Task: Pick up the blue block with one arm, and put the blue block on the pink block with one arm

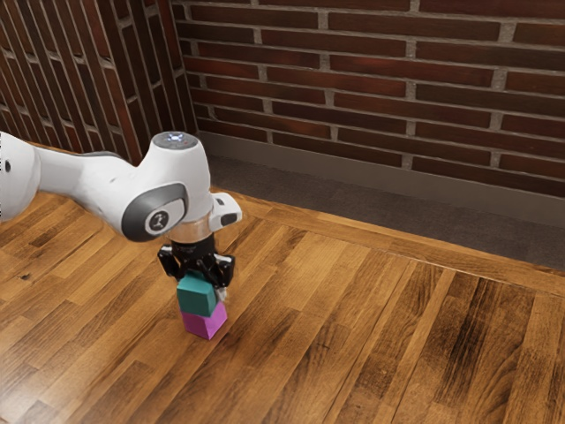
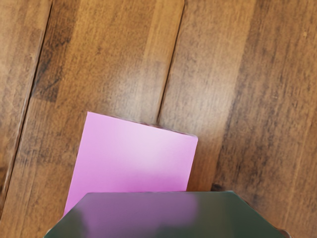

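Two blocks, one little stack. From the side, the blue block [image 1: 196, 296] sits on top of the pink block [image 1: 205, 321], which rests on the wooden table [image 1: 371, 336]. The white arm reaches in from the exterior view's left and the gripper [image 1: 198, 276] hangs straight down onto the blue block's top. Whether it is clamping the block or standing free of it, I cannot tell from this angle. The blue block looks slightly off-centre on the pink one, shifted toward the exterior view's left, but flat and upright.

Now the wrist view — the blue block [image 2: 163, 215] looms dark right under the hand, with the pink block [image 2: 133, 158] jutting out beyond it over the planks. The two are turned a little out of line with each other.

My read: this is the placing step, nearly finished. What's called for next is a clean release and a straight lift upward — any sideways drag could nudge the top block off its perch.
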